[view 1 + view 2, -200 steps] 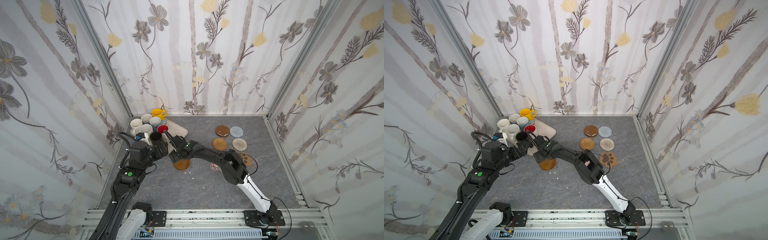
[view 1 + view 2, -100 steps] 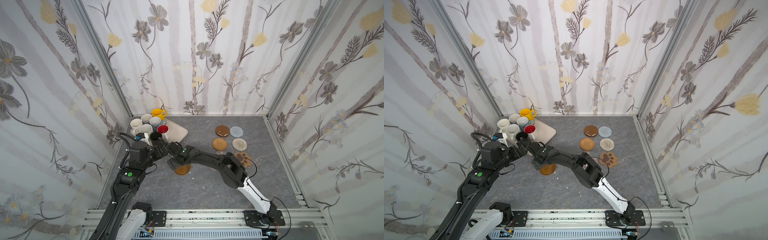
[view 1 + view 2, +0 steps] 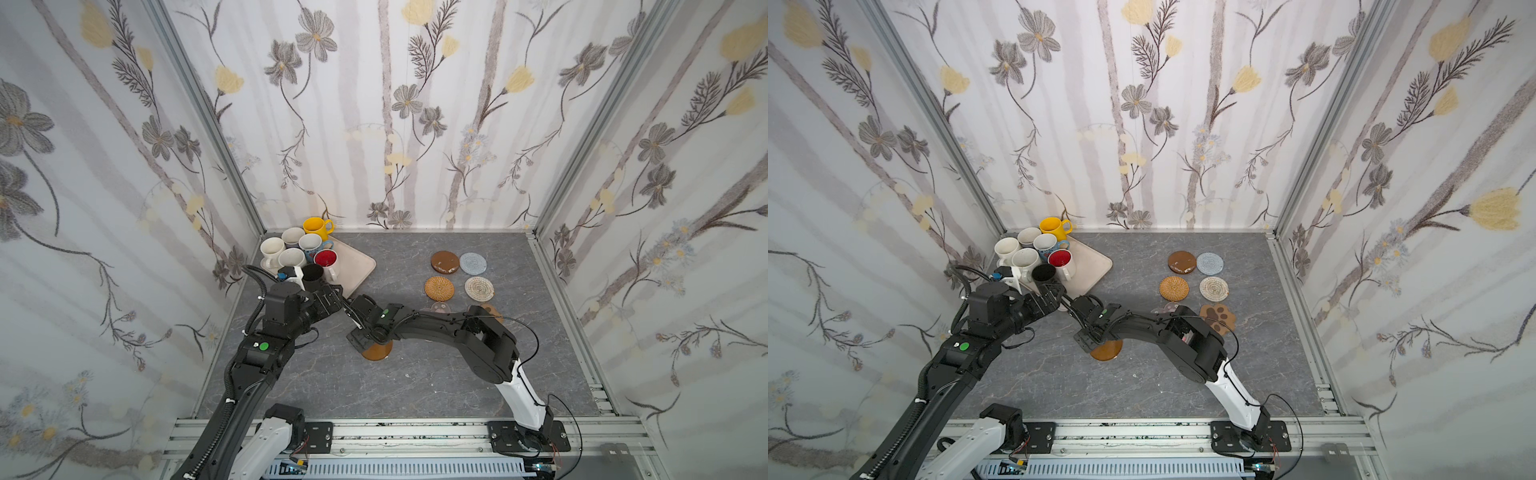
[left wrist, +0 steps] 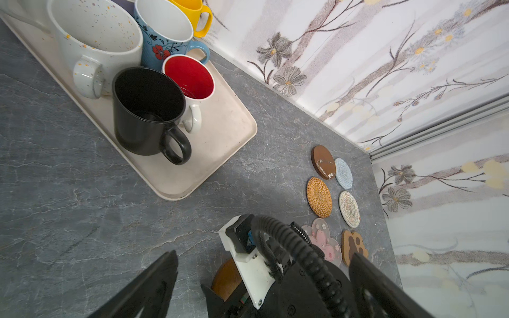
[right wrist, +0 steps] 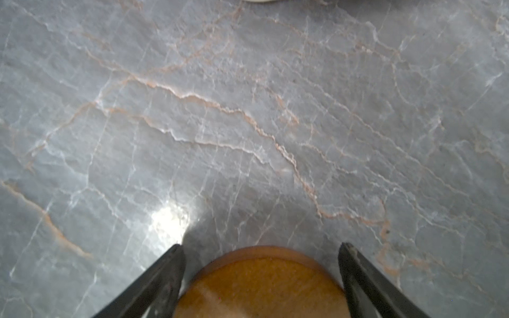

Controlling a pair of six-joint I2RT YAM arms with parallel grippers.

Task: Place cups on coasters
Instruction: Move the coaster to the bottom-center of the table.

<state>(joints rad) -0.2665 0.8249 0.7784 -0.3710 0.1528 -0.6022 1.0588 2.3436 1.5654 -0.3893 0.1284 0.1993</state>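
Nearest the table's (image 3: 332, 386) front edge, left of its middle, the right gripper (image 5: 260, 245) reaches down with its fingers spread wide around a glossy brown disc (image 3: 379, 353). The rim meets both inner faces, so the disc looks clamped. I cannot tell whether it rests on the table or hangs just above it.

Just beyond, the left gripper (image 4: 263, 256) hovers empty, its fingers fully apart, near the closest corner of the beige tray (image 3: 357, 266).

On the table's right half six coasters lie in pairs. The pink-flower coaster (image 4: 325, 242) and paw coaster (image 3: 1219, 318) come first, partly hidden behind the right arm. Next are the golden woven round (image 3: 439, 288) and beige woven round (image 3: 479, 288), then the second brown disc (image 3: 445, 262) and grey round (image 3: 473, 263), closest to the back edge.

In the back left corner the tray holds crowded upright mugs. The black mug (image 3: 312, 272) is nearest, with the red-inside mug (image 3: 325, 258) beside it. Behind them stand the speckled white mug (image 3: 292, 257), blue-patterned mug (image 3: 310, 242), plain white mug (image 3: 272, 247) and pale mug (image 3: 293, 236). The yellow mug (image 3: 316, 226) is farthest back, by the wall.
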